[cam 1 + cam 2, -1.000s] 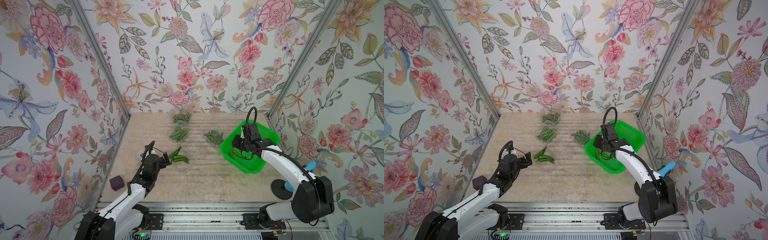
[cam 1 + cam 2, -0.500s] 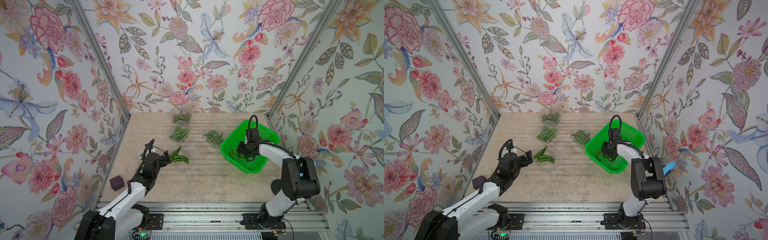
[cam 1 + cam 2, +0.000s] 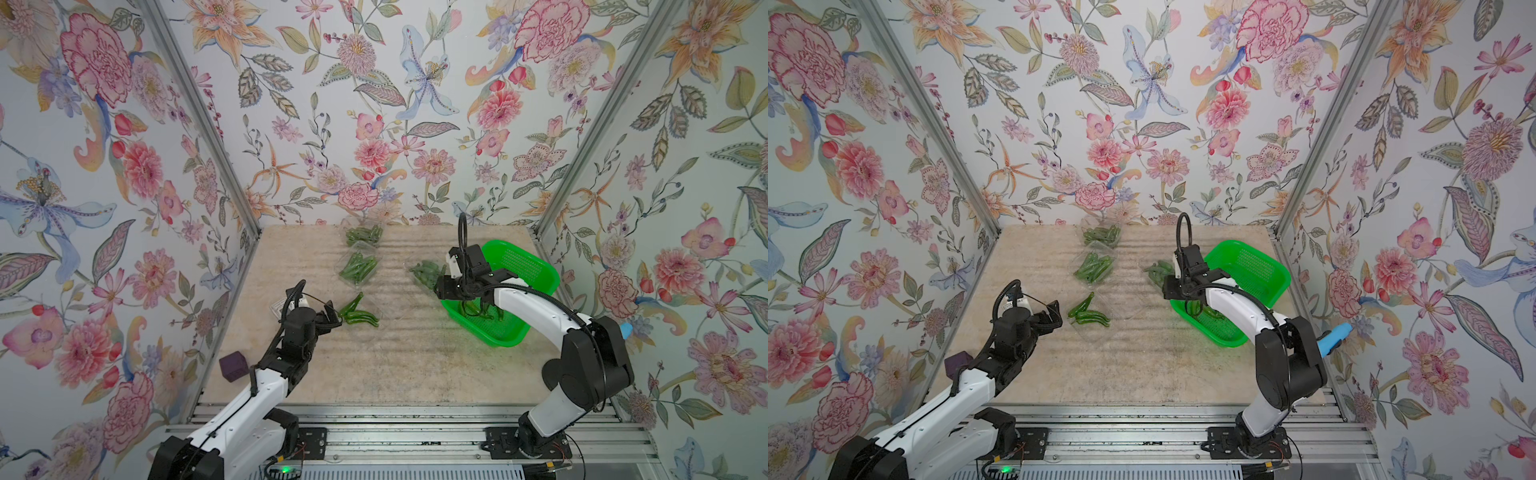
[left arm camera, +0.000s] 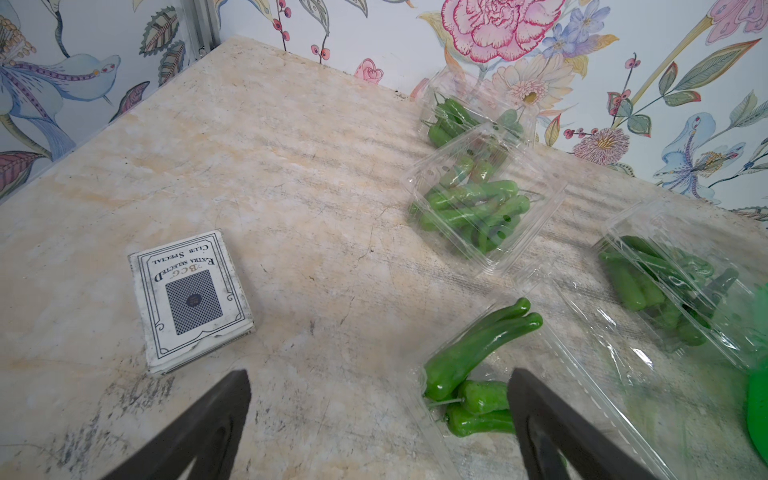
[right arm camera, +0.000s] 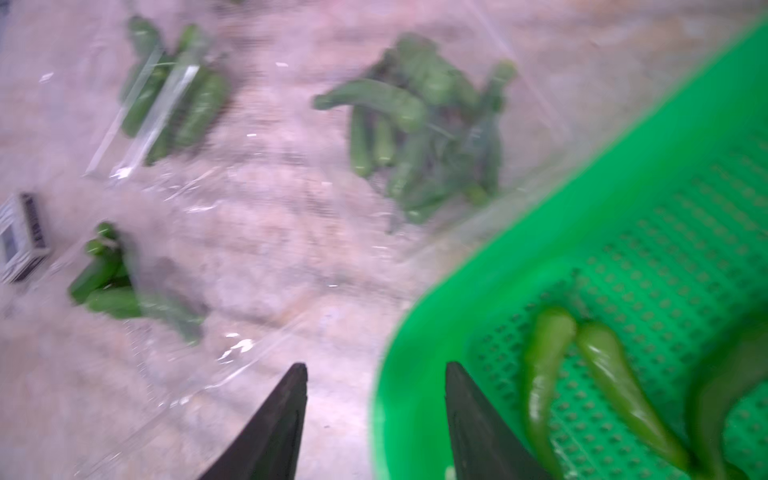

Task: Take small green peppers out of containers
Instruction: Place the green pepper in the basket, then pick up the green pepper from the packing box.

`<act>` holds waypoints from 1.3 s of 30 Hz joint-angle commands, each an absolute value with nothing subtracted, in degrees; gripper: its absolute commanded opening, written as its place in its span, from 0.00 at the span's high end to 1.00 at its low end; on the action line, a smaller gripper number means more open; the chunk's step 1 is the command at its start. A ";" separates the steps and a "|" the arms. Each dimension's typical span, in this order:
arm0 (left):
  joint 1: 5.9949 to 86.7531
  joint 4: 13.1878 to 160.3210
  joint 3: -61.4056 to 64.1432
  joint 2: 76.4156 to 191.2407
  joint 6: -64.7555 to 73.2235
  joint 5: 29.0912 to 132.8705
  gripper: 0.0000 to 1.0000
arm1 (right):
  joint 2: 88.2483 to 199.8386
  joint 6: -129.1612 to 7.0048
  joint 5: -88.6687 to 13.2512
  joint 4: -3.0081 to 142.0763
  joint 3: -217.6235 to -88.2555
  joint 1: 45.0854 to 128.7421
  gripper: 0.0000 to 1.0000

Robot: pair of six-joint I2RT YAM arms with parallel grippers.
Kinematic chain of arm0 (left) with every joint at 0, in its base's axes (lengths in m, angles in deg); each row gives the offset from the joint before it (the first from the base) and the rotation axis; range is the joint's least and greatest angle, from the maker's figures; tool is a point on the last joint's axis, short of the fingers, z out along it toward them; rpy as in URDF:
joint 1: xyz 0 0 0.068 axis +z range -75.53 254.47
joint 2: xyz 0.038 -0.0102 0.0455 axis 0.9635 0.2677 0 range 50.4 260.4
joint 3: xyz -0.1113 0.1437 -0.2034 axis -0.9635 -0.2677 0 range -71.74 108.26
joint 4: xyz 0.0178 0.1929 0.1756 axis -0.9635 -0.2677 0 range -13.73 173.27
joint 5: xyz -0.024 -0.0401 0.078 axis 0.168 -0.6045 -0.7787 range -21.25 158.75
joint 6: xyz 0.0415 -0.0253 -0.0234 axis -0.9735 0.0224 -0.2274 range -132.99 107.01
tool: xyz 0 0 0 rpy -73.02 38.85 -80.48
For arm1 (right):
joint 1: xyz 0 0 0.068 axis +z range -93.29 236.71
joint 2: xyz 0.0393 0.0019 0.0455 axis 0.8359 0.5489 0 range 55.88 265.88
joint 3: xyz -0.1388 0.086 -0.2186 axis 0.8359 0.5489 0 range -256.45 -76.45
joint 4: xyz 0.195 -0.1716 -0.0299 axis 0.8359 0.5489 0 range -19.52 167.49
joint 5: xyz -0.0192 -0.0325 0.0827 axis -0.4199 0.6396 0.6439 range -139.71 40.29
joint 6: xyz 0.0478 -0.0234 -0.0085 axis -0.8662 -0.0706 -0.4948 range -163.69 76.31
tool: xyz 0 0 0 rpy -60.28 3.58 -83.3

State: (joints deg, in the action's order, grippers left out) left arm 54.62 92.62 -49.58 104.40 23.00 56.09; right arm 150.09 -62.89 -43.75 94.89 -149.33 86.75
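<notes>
Four clear containers stand on the table. The back one (image 3: 365, 235), the middle one (image 3: 358, 268) and the right one (image 3: 424, 272) hold small green peppers. The near container (image 4: 561, 374) lies open with four peppers (image 4: 469, 353) at its end. My left gripper (image 4: 380, 376) is open and empty, low over the table just short of those peppers, also seen in a top view (image 3: 332, 318). My right gripper (image 5: 374, 368) is open and empty, straddling the near-left rim of the green basket (image 3: 519, 266). Peppers (image 5: 615, 374) lie inside the basket.
A boxed deck of cards (image 4: 191, 303) lies left of the near container. A purple cube (image 3: 232, 365) sits at the front left edge. A blue object (image 3: 625, 330) pokes out by the right wall. Floral walls close in three sides.
My right gripper has opened and swung from inside the basket to over its near-left rim. The left arm has hardly moved.
</notes>
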 commanded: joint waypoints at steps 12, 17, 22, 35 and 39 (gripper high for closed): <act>54.50 90.35 -51.52 103.64 22.35 53.05 0.00 | 177.02 -36.66 -44.08 98.87 -175.82 107.04 0.45; 54.50 90.23 -51.52 103.75 22.26 53.43 0.00 | 183.44 -34.32 -44.62 100.98 -182.42 107.91 0.45; 54.56 90.37 -51.52 103.55 22.35 53.23 0.00 | 187.04 -32.94 -44.57 101.48 -185.89 107.83 0.45; 54.79 89.25 -50.80 103.82 21.75 52.51 0.00 | 186.48 -32.23 -40.15 101.81 -183.31 107.93 0.44; 54.85 89.21 -50.60 103.77 21.73 52.76 0.00 | 187.60 -31.38 -38.02 101.86 -183.15 107.81 0.44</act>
State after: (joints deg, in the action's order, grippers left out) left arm 54.64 90.26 -50.85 104.35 22.37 54.38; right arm 187.36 -33.13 -40.50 100.72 -183.62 107.96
